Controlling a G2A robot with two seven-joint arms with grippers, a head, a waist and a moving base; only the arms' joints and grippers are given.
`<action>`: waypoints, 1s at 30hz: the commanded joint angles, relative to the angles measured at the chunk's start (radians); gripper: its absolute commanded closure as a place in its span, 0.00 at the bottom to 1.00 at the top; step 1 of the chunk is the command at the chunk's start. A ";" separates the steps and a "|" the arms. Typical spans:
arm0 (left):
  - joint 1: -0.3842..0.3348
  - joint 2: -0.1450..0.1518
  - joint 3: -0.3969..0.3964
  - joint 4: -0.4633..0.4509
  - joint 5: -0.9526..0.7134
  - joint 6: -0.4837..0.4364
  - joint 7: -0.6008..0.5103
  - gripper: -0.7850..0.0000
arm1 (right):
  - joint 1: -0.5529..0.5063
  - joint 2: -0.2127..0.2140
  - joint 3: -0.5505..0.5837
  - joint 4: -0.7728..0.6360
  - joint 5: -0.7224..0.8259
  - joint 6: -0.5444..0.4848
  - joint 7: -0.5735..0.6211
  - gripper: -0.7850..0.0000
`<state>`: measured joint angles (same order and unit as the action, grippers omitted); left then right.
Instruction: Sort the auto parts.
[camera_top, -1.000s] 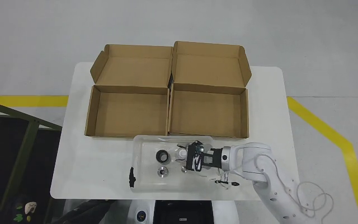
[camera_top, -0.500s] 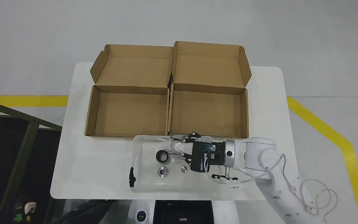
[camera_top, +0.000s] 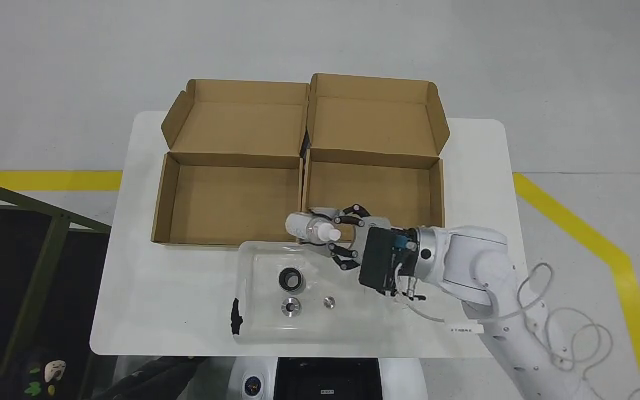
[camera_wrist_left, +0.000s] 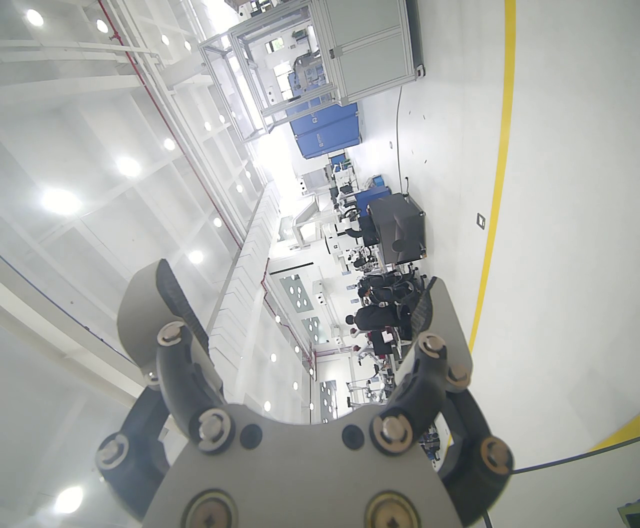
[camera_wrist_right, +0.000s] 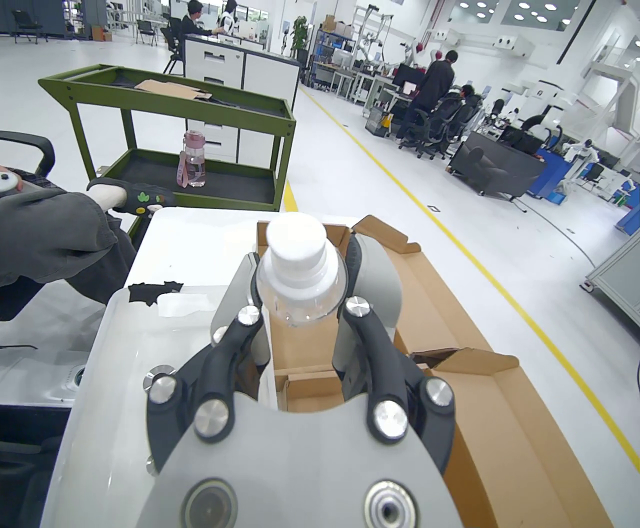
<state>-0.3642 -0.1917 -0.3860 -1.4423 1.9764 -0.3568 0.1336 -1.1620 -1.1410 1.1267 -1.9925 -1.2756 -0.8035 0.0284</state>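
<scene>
My right gripper (camera_top: 338, 238) is shut on a small clear bottle with a white cap (camera_top: 312, 229). It holds the bottle on its side above the far rim of the clear tray (camera_top: 258, 258), at the near wall of the right cardboard box (camera_top: 372, 205). In the right wrist view the bottle (camera_wrist_right: 299, 272) sits between the fingers (camera_wrist_right: 372, 280), its cap pointing toward the camera, with the box (camera_wrist_right: 435, 325) below. In the tray lie a black ring (camera_top: 291, 278), a silver round part (camera_top: 290, 307) and a small metal part (camera_top: 329, 300). My left gripper (camera_wrist_left: 295, 290) is open and holds nothing, facing the hall.
The left cardboard box (camera_top: 228, 205) stands beside the right one, both with lids folded back. A black scrap (camera_top: 235, 318) sits at the tray's near left corner. A green cart (camera_wrist_right: 200, 145) stands beyond the table's end. Bare white table (camera_top: 135, 260) lies left of the tray.
My right gripper has risen out of the tray with the bottle in it and moved toward the boxes. The parts left in the tray have not moved.
</scene>
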 joint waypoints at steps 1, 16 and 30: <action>0.000 0.000 0.000 0.000 0.000 0.000 0.000 0.00 | 0.007 0.000 0.007 0.005 0.003 0.003 -0.016 1.00; 0.000 0.000 0.000 0.000 0.000 0.000 0.000 0.00 | 0.023 0.007 0.060 0.016 0.000 0.007 -0.073 1.00; 0.000 0.000 0.000 0.000 0.000 0.000 0.000 0.00 | 0.114 -0.001 0.035 0.137 0.029 0.024 -0.024 1.00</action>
<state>-0.3642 -0.1917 -0.3860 -1.4423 1.9764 -0.3568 0.1336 -1.0550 -1.1412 1.1637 -1.8705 -1.2509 -0.7799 -0.0058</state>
